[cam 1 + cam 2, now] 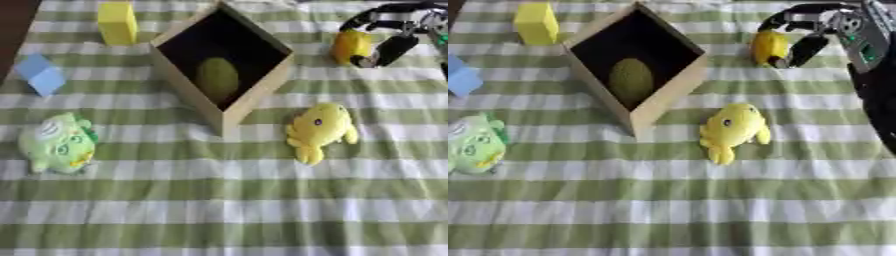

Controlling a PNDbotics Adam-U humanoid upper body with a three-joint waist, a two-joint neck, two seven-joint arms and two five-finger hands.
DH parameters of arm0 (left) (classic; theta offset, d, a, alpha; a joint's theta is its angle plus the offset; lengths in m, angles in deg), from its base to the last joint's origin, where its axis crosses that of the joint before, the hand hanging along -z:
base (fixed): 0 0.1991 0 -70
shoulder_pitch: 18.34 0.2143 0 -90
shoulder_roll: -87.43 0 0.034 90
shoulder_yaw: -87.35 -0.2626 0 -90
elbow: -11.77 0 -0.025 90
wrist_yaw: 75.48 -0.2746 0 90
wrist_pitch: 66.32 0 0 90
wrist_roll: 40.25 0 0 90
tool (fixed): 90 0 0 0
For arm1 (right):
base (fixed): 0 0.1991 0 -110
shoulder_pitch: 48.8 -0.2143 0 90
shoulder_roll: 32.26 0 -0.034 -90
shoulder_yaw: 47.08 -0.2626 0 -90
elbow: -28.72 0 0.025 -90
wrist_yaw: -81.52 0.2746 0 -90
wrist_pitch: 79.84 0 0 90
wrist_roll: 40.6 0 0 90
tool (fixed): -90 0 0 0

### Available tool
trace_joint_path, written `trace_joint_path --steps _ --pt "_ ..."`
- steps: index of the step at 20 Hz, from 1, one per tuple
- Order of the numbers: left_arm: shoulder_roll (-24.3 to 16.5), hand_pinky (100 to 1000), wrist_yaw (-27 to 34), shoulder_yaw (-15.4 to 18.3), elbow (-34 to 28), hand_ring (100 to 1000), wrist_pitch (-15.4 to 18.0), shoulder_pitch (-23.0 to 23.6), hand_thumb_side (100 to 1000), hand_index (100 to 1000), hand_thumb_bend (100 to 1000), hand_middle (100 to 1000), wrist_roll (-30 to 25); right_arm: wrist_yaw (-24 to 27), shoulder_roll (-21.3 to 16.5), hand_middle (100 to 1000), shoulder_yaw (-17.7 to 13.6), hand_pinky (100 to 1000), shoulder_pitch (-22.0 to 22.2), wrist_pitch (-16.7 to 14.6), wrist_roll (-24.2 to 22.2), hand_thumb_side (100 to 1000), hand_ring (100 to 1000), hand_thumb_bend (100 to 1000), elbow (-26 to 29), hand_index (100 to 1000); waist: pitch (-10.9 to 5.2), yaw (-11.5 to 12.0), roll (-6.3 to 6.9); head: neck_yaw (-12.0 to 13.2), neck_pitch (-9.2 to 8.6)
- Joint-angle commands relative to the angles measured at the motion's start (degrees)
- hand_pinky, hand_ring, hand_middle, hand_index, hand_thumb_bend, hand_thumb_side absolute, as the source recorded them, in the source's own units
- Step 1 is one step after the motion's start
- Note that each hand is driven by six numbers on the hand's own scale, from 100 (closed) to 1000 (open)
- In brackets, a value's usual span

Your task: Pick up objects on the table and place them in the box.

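Right hand [389, 47] is open beside a yellow object [350, 46] at far right. The box [262, 85] holds a green oval [217, 77]; a yellow plush [320, 129] lies just right of it.

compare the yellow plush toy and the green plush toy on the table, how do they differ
The yellow plush toy is plain bright yellow with a small dark eye; the green plush toy is pale green with white and yellow markings. The yellow one lies right of the box, close to its near corner; the green one lies further off to the left, near the cloth's edge. The green one looks rounder and bulkier. Both are soft toys lying on the striped cloth, outside the box.
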Motion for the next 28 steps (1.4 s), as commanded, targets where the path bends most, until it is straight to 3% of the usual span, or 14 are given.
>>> trace_joint_path --steps 1,3,6,13,18,23,28 --pt "-0.4 787 0.3 0.2 -0.9 786 -0.1 -0.3 764 876 100 705 -0.2 -0.3 -0.8 791 -0.4 934 -0.8 0.0 1.7 100 957 153 0.1 838 -9.56 0.0 0.15 -0.1 -0.57" --pt "-0.4 787 0.3 0.2 -0.9 787 -0.1 -0.3 764 876 100 705 -0.2 0.6 -0.8 747 -0.4 925 -0.6 -0.3 3.0 100 930 122 0.6 800 -9.56 0.0 0.14 0.0 -0.55" --pt "-0.3 787 0.3 0.2 -0.9 787 -0.1 -0.3 764 875 100 705 -0.2 1.6 -0.9 584 -0.3 897 -0.4 -0.1 5.3 100 824 102 1.2 658 -9.62 0.0 0.09 -0.1 -0.49" --pt "-0.3 787 0.4 0.2 -0.9 788 -0.1 -0.2 763 875 100 706 -0.3 5.1 -1.7 531 0.0 884 0.5 -0.1 11.6 100 780 100 5.4 598 -9.70 -0.1 0.08 -0.1 -0.47" --pt "-0.4 788 0.4 0.2 -0.9 789 0.1 -0.4 759 875 100 707 -0.3 9.7 -2.4 523 0.4 881 -0.1 -0.2 13.3 100 761 100 16.5 589 -9.81 -0.1 0.10 -0.1 -0.41" --pt "-0.6 788 0.5 0.0 -0.9 790 0.1 -0.6 757 875 100 708 -0.5 16.2 0.0 527 4.1 883 -3.0 2.3 13.4 100 737 100 28.3 595 -10.18 0.0 0.11 -0.8 -0.07" --pt "-0.4 788 0.7 -0.3 -0.9 791 0.0 -1.0 754 875 100 708 -0.8 18.3 6.1 536 10.4 890 -6.5 6.5 12.5 100 736 100 31.9 605 -10.69 0.4 0.13 -1.7 0.49"
